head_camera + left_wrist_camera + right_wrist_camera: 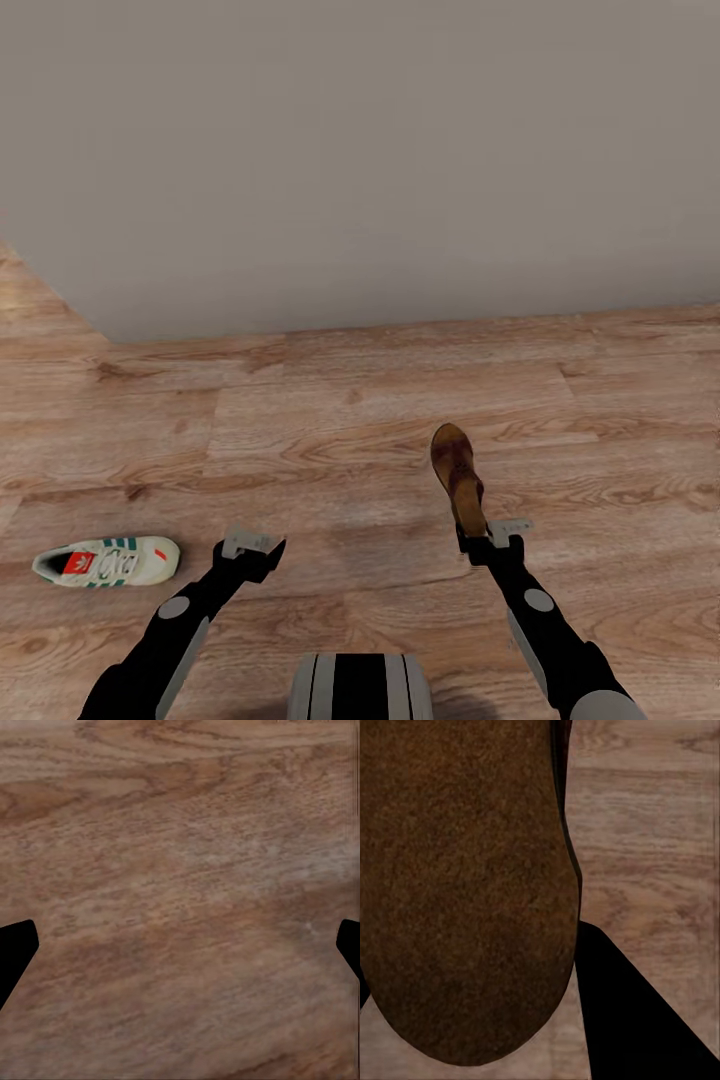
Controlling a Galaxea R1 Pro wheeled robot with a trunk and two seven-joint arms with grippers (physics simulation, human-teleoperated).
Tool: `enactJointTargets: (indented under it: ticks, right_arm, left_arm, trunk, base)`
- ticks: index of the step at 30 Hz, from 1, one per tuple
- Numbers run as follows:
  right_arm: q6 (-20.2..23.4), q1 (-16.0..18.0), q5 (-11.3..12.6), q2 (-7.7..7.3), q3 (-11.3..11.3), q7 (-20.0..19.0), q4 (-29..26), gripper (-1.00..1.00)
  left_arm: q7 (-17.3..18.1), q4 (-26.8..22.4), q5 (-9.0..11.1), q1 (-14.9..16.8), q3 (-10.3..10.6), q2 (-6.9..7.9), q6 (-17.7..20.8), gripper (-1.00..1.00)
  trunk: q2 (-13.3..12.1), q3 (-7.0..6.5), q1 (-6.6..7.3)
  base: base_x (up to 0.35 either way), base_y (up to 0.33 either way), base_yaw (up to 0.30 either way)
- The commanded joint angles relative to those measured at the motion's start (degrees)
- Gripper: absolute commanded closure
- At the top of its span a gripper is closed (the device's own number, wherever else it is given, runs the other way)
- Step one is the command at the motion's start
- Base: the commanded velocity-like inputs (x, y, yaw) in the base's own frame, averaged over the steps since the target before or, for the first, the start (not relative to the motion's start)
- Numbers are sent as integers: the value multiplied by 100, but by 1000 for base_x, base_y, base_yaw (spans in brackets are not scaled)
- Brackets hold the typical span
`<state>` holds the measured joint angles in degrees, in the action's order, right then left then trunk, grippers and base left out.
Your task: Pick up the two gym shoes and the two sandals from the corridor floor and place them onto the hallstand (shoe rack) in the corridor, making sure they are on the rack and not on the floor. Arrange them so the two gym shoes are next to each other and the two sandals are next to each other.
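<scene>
Head view: sneaker (107, 562) on the floor (350, 420) at far left, sandal (458, 478) held at right.
Left tool (250, 549) released, empty, just beside the sneaker, fingers (16, 949) spread over bare planks. Right tool (492, 535) clenched on the sandal's rear end, sole (465, 892) close to the camera. Risk: end-grip is thin, so the sandal may swing or slip while driving. Rack out of sight; wall (360, 150) ahead.
</scene>
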<state>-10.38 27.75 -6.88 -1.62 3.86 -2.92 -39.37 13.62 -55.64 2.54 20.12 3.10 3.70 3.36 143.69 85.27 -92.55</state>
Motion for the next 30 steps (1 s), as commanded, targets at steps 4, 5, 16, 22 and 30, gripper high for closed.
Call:
enactJointTargets:
  ticks: [4,5,16,22,30]
  right_arm:
    - [-140,2,-45,-6,40,-38,-25,100]
    - [-149,2,-46,-10,41,-39,-27,100]
    - [-193,-219,-57,-317,46,-28,-33,100]
    - [-435,-658,-44,-338,105,85,-12,100]
    - [-1163,-1407,-34,-311,132,376,33,100]
  left_arm:
    - [-29,-5,25,-308,-50,14,-292,-100]
    - [-42,-4,25,-352,-63,14,-327,-100]
    - [-148,332,49,-574,-403,44,-674,-100]
    - [-157,638,47,-579,-529,31,-971,-100]
    - [-362,1363,54,-580,-554,16,-1414,-100]
  trunk:
    - [-4,-121,11]
    - [-6,-152,13]
    - [-21,-490,42]
    - [-29,-675,57]
    - [-39,-921,78]
  base:
    - [0,0,-121]
    - [0,0,-123]
    - [0,0,-125]
    - [0,0,-125]
    - [0,0,-126]
